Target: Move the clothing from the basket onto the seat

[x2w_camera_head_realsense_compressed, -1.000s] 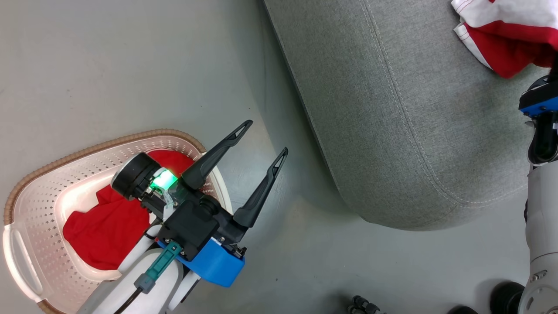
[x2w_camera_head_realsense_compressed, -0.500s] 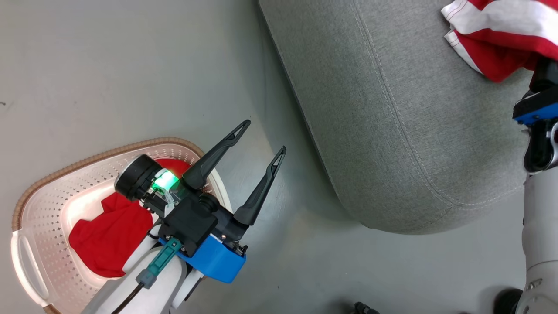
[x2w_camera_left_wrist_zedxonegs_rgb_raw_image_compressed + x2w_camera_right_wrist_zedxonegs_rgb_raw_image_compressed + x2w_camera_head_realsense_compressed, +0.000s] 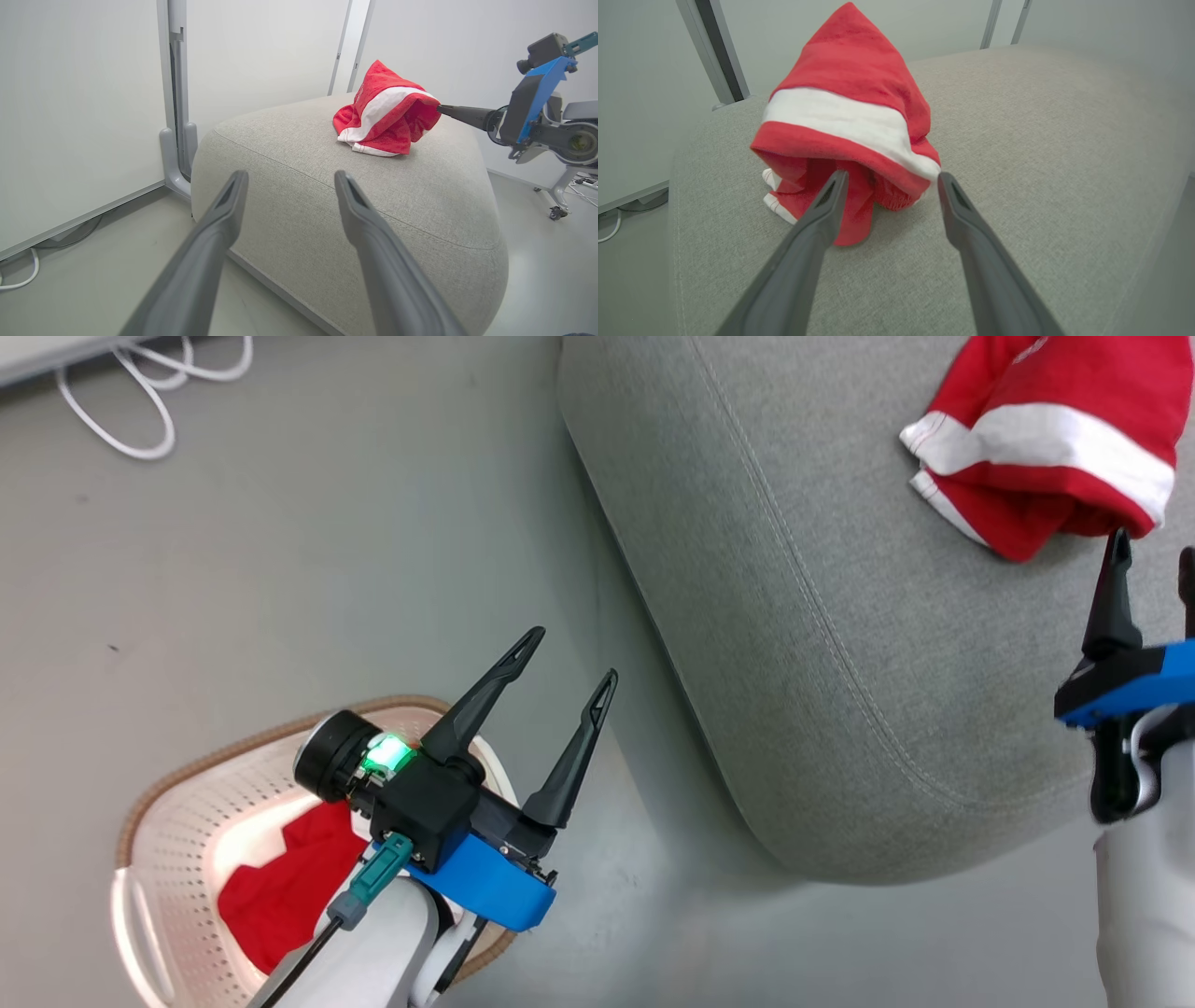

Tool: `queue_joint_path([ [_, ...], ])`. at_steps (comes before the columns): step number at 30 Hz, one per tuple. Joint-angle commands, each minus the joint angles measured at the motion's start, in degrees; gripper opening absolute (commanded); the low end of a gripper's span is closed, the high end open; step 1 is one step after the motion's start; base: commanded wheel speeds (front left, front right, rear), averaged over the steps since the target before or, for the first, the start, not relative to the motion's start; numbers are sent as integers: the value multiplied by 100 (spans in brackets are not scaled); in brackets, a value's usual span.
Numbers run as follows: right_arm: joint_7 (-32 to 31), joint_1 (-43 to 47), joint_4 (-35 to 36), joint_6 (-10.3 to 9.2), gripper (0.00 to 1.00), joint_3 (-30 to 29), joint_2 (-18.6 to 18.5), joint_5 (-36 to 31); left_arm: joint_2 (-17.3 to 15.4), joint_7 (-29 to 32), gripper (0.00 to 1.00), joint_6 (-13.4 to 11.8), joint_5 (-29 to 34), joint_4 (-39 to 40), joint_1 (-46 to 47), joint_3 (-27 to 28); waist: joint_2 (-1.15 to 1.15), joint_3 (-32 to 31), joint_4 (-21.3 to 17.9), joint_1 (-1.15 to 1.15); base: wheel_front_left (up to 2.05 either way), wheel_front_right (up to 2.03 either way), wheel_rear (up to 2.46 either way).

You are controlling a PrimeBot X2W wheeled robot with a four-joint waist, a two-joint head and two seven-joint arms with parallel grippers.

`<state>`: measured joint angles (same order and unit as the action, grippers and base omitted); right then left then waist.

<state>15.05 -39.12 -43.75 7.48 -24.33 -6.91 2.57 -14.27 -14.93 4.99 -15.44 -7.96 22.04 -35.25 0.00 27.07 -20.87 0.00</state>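
Right gripper (image 3: 892, 176) now stands spread and empty, its fingertips at the edge of the red-and-white garment (image 3: 840, 112) that hid them half a second ago. That piece sits in a peaked heap on the grey seat (image 3: 840, 616), so this drop looks finished. Left gripper (image 3: 571, 653) hangs open as well, holding nothing, its fingers out beyond the rim of the basket (image 3: 233, 747), where more red clothing (image 3: 280, 896) lies. I'd guess that is the next job. The seat's fabric is coarse and soft, with stitched seams. Around it is smooth grey floor (image 3: 280, 569), with a white cable (image 3: 140, 392) looped near the wall.
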Motion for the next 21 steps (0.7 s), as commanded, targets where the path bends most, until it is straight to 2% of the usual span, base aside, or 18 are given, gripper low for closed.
queue_joint_path([
  [1,19,142,66,3,100,18,9,-17,39,-29,100,-28,-29,-25,-55,63,0,-282,150,0,0,0,0],
  [9,19,1169,967,3,100,319,53,108,482,-32,100,33,-101,-186,-528,618,0,-985,572,0,0,0,0],
  [14,19,1784,1757,3,100,216,193,272,679,-33,100,100,-46,-338,-878,1013,0,-1361,816,0,0,0,0],
  [21,19,2518,2501,3,100,345,354,-66,926,-34,100,174,22,-475,-1319,1563,0,-1831,1179,0,0,0,0],
])
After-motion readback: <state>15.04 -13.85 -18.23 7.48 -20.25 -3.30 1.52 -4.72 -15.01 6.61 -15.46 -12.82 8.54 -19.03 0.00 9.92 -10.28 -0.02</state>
